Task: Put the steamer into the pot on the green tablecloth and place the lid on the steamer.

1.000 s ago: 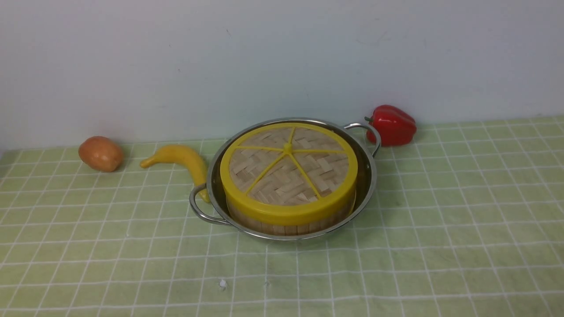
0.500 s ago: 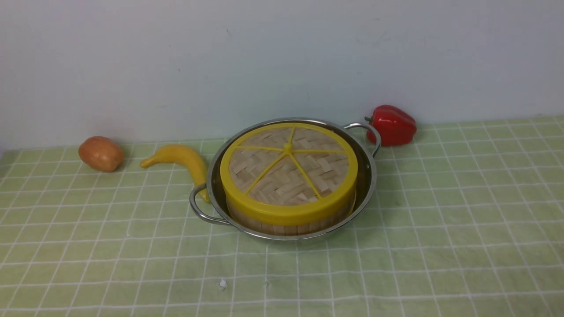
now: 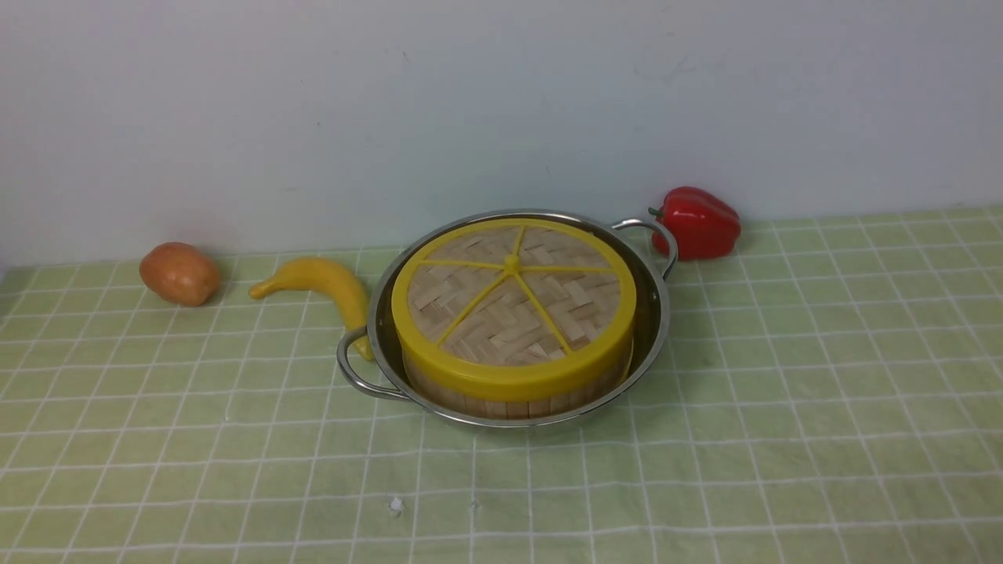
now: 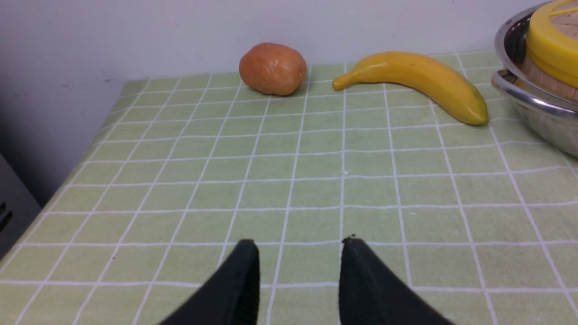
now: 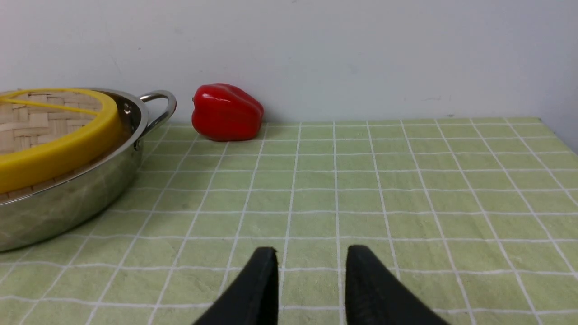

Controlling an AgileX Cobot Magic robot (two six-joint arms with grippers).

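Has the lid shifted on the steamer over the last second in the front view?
No. The lid sits in the same place against the pot rim and the grid lines of the green tablecloth, covering the steamer.

Lid [image 5: 49,131] on steamer [image 5: 20,193] in pot [image 5: 76,198]

Left tool [image 4: 299,246] parted, empty, fingertips low over the counter [image 4: 289,189]. Right tool [image 5: 311,253] likewise parted, empty, low. Neither arm visible from the front.

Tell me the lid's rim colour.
Yellow, around woven tan bamboo on the lid; the front view shows it best.
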